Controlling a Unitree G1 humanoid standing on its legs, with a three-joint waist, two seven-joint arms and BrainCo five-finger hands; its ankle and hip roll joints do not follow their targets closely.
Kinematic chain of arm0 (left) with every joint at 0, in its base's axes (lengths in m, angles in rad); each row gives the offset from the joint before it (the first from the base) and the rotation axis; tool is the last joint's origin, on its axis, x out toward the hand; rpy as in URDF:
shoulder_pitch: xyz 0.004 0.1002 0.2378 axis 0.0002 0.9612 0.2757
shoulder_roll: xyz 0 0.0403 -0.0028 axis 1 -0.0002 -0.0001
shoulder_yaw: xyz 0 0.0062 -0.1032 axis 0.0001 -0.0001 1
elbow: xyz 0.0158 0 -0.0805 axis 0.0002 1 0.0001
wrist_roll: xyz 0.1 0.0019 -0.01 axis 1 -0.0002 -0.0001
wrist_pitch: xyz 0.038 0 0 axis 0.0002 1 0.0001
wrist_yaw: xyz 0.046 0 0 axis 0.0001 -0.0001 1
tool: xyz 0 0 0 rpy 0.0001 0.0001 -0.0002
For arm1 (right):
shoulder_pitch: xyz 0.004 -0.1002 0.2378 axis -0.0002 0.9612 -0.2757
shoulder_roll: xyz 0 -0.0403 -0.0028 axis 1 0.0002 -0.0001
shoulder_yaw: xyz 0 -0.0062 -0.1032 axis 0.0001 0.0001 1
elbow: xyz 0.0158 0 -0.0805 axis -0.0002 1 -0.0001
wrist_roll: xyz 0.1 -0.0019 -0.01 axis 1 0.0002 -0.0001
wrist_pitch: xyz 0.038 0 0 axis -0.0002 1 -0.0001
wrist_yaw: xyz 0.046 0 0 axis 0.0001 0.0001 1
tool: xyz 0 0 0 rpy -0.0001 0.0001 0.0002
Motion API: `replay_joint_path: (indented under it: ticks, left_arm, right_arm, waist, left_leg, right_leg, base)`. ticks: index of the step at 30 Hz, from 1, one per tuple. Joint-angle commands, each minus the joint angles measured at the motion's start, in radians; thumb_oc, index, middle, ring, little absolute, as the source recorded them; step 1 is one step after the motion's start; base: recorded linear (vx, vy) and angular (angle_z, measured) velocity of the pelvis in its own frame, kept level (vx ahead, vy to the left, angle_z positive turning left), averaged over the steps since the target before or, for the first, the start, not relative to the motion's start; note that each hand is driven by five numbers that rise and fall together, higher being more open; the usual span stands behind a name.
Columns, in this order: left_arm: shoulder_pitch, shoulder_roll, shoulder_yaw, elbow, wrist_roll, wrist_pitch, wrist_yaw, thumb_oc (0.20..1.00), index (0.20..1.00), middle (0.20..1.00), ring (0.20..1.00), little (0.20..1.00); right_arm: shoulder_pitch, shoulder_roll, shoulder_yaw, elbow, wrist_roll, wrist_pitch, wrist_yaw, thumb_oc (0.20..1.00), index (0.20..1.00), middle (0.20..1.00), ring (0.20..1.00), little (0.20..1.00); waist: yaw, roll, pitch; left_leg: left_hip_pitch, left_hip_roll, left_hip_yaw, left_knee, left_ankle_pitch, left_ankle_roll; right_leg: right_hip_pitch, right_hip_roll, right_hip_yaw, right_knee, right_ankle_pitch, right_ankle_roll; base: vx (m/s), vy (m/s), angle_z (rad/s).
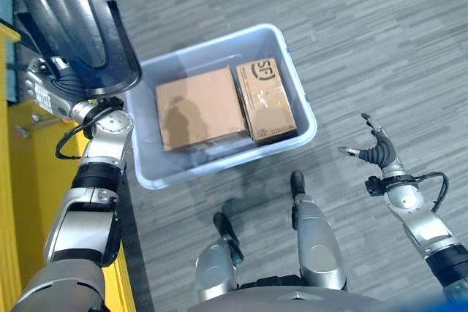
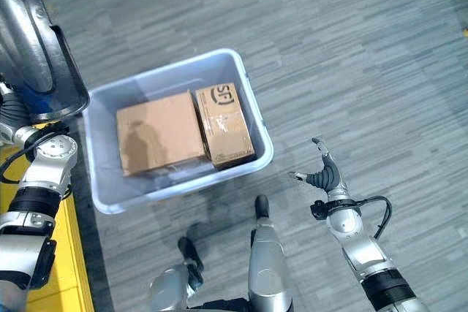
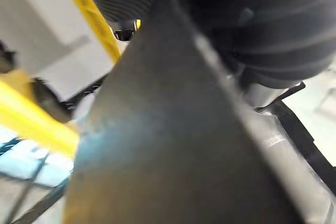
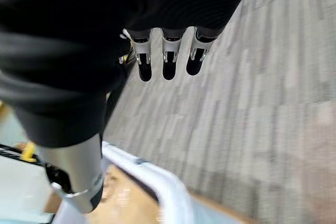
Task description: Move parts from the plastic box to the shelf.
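1. Translucent pale-blue plastic box (image 1: 219,169) on a cardboard box; inside, two brown cardboard boxes side by side: larger square one (image 1: 199,107), narrower printed one (image 1: 266,100).
2. Right hand (image 1: 377,150) off the box's right side, fingers spread, holding nothing.
3. Left hand (image 1: 44,93) beside yellow shelf (image 1: 18,180); fingers gripping a dark grey part.

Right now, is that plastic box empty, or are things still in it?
Not empty. The plastic box holds two cardboard boxes side by side: a plain one and a printed one.
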Motion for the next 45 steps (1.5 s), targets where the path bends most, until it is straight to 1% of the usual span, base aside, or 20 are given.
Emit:
replay_joint_path:
  ticks: [1, 3, 5, 7, 10, 15, 21, 23, 24, 25, 26, 27, 28, 30, 33, 34, 35, 36, 39, 45]
  left_arm:
    - [0.056, 0.059, 0.017, -0.030, 0.049, -0.059, -0.035, 0.200, 0.200, 0.200, 0.200, 0.200]
    - [0.100, 0.038, -0.003, -0.069, 0.074, -0.060, -0.067, 0.200, 0.200, 0.200, 0.200, 0.200]
    - [0.160, 0.022, -0.030, -0.118, 0.151, -0.057, -0.087, 0.200, 0.200, 0.200, 0.200, 0.200]
    - [0.220, 0.004, -0.055, -0.173, 0.157, -0.059, -0.126, 0.200, 0.200, 0.200, 0.200, 0.200]
    - [0.318, -0.039, -0.085, -0.242, 0.212, -0.075, -0.167, 0.200, 0.200, 0.200, 0.200, 0.200]
    - [0.465, -0.107, -0.105, -0.355, 0.267, -0.094, -0.251, 0.200, 0.200, 0.200, 0.200, 0.200]
    - [0.536, -0.107, -0.099, -0.426, 0.318, -0.100, -0.338, 0.200, 0.200, 0.200, 0.200, 0.200]
    - [0.549, -0.102, -0.097, -0.435, 0.333, -0.113, -0.354, 0.200, 0.200, 0.200, 0.200, 0.200]
    - [0.558, -0.097, -0.093, -0.444, 0.338, -0.121, -0.365, 0.200, 0.200, 0.200, 0.200, 0.200]
    - [0.563, -0.094, -0.090, -0.450, 0.332, -0.121, -0.367, 0.200, 0.200, 0.200, 0.200, 0.200]
    - [0.583, -0.088, -0.074, -0.460, 0.319, -0.128, -0.372, 0.200, 0.200, 0.200, 0.200, 0.200]
    - [0.586, -0.087, -0.070, -0.462, 0.319, -0.130, -0.373, 0.200, 0.200, 0.200, 0.200, 0.200]
    - [0.595, -0.085, -0.058, -0.467, 0.319, -0.131, -0.371, 0.200, 0.200, 0.200, 0.200, 0.200]
    - [0.603, -0.083, -0.044, -0.478, 0.314, -0.131, -0.376, 0.200, 0.200, 0.200, 0.200, 0.200]
    - [0.613, -0.076, -0.028, -0.485, 0.308, -0.141, -0.380, 0.200, 0.200, 0.200, 0.200, 0.200]
    - [0.629, -0.083, -0.021, -0.480, 0.289, -0.159, -0.383, 0.200, 0.200, 0.200, 0.200, 0.200]
    - [0.641, -0.091, -0.022, -0.477, 0.286, -0.162, -0.376, 0.200, 0.200, 0.200, 0.200, 0.200]
    - [0.652, -0.100, -0.026, -0.478, 0.283, -0.167, -0.368, 0.200, 0.200, 0.200, 0.200, 0.200]
    - [0.676, -0.119, -0.032, -0.478, 0.278, -0.162, -0.353, 0.200, 0.200, 0.200, 0.200, 0.200]
    - [0.685, -0.146, -0.047, -0.467, 0.262, -0.177, -0.350, 0.200, 0.200, 0.200, 0.200, 0.200]
  right_arm:
    - [0.045, 0.039, 0.018, -0.058, 0.003, -0.072, 0.077, 1.000, 1.000, 1.000, 1.000, 1.000]
    - [0.048, 0.063, 0.045, -0.069, -0.009, -0.071, 0.106, 1.000, 1.000, 1.000, 1.000, 1.000]
    - [0.048, 0.078, 0.070, -0.084, 0.019, -0.057, 0.131, 1.000, 1.000, 1.000, 1.000, 1.000]
    - [0.047, 0.092, 0.088, -0.092, 0.039, -0.054, 0.141, 1.000, 1.000, 1.000, 1.000, 1.000]
    - [0.039, 0.120, 0.117, -0.101, 0.056, -0.058, 0.156, 1.000, 1.000, 1.000, 1.000, 1.000]
    - [0.024, 0.156, 0.144, -0.134, 0.065, -0.022, 0.171, 1.000, 1.000, 1.000, 1.000, 1.000]
    - [0.025, 0.174, 0.139, -0.154, 0.067, -0.003, 0.149, 1.000, 1.000, 1.000, 1.000, 1.000]
    - [0.025, 0.186, 0.132, -0.153, 0.064, 0.001, 0.127, 1.000, 1.000, 1.000, 1.000, 1.000]
    - [0.024, 0.198, 0.129, -0.156, 0.065, 0.001, 0.095, 1.000, 1.000, 1.000, 1.000, 1.000]
    - [0.024, 0.202, 0.127, -0.155, 0.067, 0.001, 0.086, 1.000, 1.000, 1.000, 1.000, 1.000]
    - [0.021, 0.212, 0.118, -0.152, 0.068, -0.007, 0.079, 1.000, 1.000, 1.000, 1.000, 1.000]
    - [0.022, 0.214, 0.116, -0.154, 0.069, -0.008, 0.079, 1.000, 1.000, 1.000, 1.000, 1.000]
    - [0.027, 0.216, 0.106, -0.161, 0.071, -0.010, 0.073, 1.000, 1.000, 1.000, 1.000, 1.000]
    - [0.025, 0.219, 0.095, -0.168, 0.070, -0.009, 0.069, 1.000, 1.000, 1.000, 1.000, 1.000]
    - [0.026, 0.215, 0.087, -0.171, 0.080, -0.004, 0.049, 1.000, 1.000, 1.000, 1.000, 1.000]
    - [0.037, 0.206, 0.067, -0.164, 0.091, -0.013, 0.042, 1.000, 1.000, 1.000, 1.000, 1.000]
    - [0.049, 0.201, 0.062, -0.158, 0.096, -0.028, 0.042, 1.000, 1.000, 1.000, 1.000, 1.000]
    - [0.060, 0.196, 0.057, -0.155, 0.096, -0.042, 0.042, 1.000, 1.000, 1.000, 1.000, 1.000]
    - [0.078, 0.183, 0.052, -0.125, 0.094, -0.089, 0.042, 1.000, 1.000, 1.000, 1.000, 1.000]
    - [0.062, 0.171, 0.073, -0.109, 0.104, -0.107, 0.004, 1.000, 1.000, 1.000, 1.000, 1.000]
  waist:
    - [0.011, -0.087, -0.084]
    - [0.031, -0.078, -0.117]
    - [0.054, -0.072, -0.144]
    - [0.080, -0.069, -0.164]
    - [0.117, -0.072, -0.183]
    - [0.176, -0.080, -0.206]
    - [0.223, -0.096, -0.218]
    - [0.236, -0.104, -0.222]
    - [0.247, -0.111, -0.225]
    - [0.252, -0.114, -0.226]
    - [0.263, -0.121, -0.221]
    - [0.265, -0.121, -0.220]
    - [0.270, -0.121, -0.219]
    - [0.273, -0.129, -0.213]
    - [0.267, -0.129, -0.206]
    - [0.251, -0.132, -0.203]
    - [0.241, -0.139, -0.198]
    - [0.239, -0.143, -0.197]
    - [0.256, -0.159, -0.190]
    - [0.270, -0.147, -0.171]
  left_leg:
    - [-0.108, 0.028, -0.058, 0.033, 0.076, -0.031]
    - [-0.093, 0.026, -0.066, 0.019, 0.083, -0.029]
    - [-0.075, 0.021, -0.078, 0.007, 0.085, -0.026]
    - [-0.063, 0.016, -0.093, -0.001, 0.084, -0.025]
    - [-0.040, 0.004, -0.118, -0.023, 0.085, -0.020]
    - [0.001, -0.017, -0.145, -0.059, 0.077, -0.011]
    - [0.032, -0.055, -0.150, -0.103, 0.067, 0.013]
    - [0.038, -0.074, -0.140, -0.117, 0.063, 0.027]
    - [0.041, -0.091, -0.126, -0.124, 0.056, 0.040]
    - [0.041, -0.098, -0.118, -0.125, 0.052, 0.044]
    - [0.050, -0.114, -0.101, -0.124, 0.034, 0.055]
    - [0.050, -0.115, -0.099, -0.123, 0.034, 0.057]
    - [0.042, -0.122, -0.097, -0.122, 0.033, 0.065]
    - [0.033, -0.144, -0.111, -0.120, 0.024, 0.089]
    - [0.026, -0.153, -0.143, -0.116, 0.025, 0.101]
    - [0.012, -0.169, -0.196, -0.115, 0.036, 0.099]
    - [0.008, -0.182, -0.221, -0.112, 0.040, 0.094]
    - [-0.011, -0.191, -0.240, -0.106, 0.052, 0.087]
    - [-0.069, -0.209, -0.273, -0.065, 0.057, 0.070]
    - [-0.132, -0.210, -0.319, -0.057, 0.096, 0.054]
  right_leg:
    - [0.146, -0.045, -0.096, -0.028, -0.104, 0.031]
    - [0.177, -0.050, -0.111, -0.048, -0.095, 0.034]
    - [0.212, -0.058, -0.131, -0.063, -0.090, 0.039]
    - [0.241, -0.062, -0.150, -0.071, -0.091, 0.041]
    - [0.281, -0.067, -0.176, -0.093, -0.082, 0.048]
    - [0.338, -0.076, -0.209, -0.137, -0.058, 0.065]
    - [0.375, -0.106, -0.251, -0.164, -0.025, 0.104]
    - [0.380, -0.130, -0.271, -0.169, -0.003, 0.126]
    - [0.378, -0.150, -0.293, -0.177, 0.024, 0.139]
    - [0.377, -0.156, -0.303, -0.181, 0.037, 0.143]
    - [0.358, -0.177, -0.321, -0.145, 0.062, 0.152]
    - [0.358, -0.173, -0.320, -0.142, 0.052, 0.152]
    - [0.358, -0.157, -0.319, -0.120, 0.028, 0.148]
    - [0.326, -0.139, -0.285, -0.033, 0.019, 0.140]
    - [0.303, -0.066, -0.222, 0.040, -0.046, 0.117]
    - [0.304, 0.055, -0.139, 0.018, -0.097, 0.062]
    - [0.317, 0.100, -0.099, -0.001, -0.118, 0.040]
    - [0.322, 0.131, -0.069, -0.034, -0.112, 0.025]
    - [0.352, 0.138, -0.074, -0.124, -0.089, 0.008]
    - [0.357, 0.135, -0.062, -0.166, -0.073, 0.001]
  base:
    - [0.09, 0.038, 0.13]
    - [0.06, 0.041, 0.13]
    - [0.04, 0.051, 0.18]
    - [0.01, 0.048, 0.30]
    - [-0.01, 0.076, 0.34]
    - [-0.03, 0.138, 0.25]
    - [-0.06, 0.178, 0.27]
    - [-0.08, 0.220, 0.24]
    - [-0.11, 0.215, 0.18]
    - [-0.14, 0.225, 0.07]
    - [-0.09, 0.120, 0.12]
    - [-0.13, 0.123, 0.03]
    - [-0.11, 0.071, -0.05]
    - [-0.12, 0.058, -0.16]
    - [-0.06, -0.004, 0.10]
    - [-0.04, -0.080, 0.35]
    - [-0.05, -0.108, 0.35]
    - [-0.04, -0.118, 0.60]
    - [-0.09, -0.163, 0.81]
    - [-0.13, -0.121, 0.07]
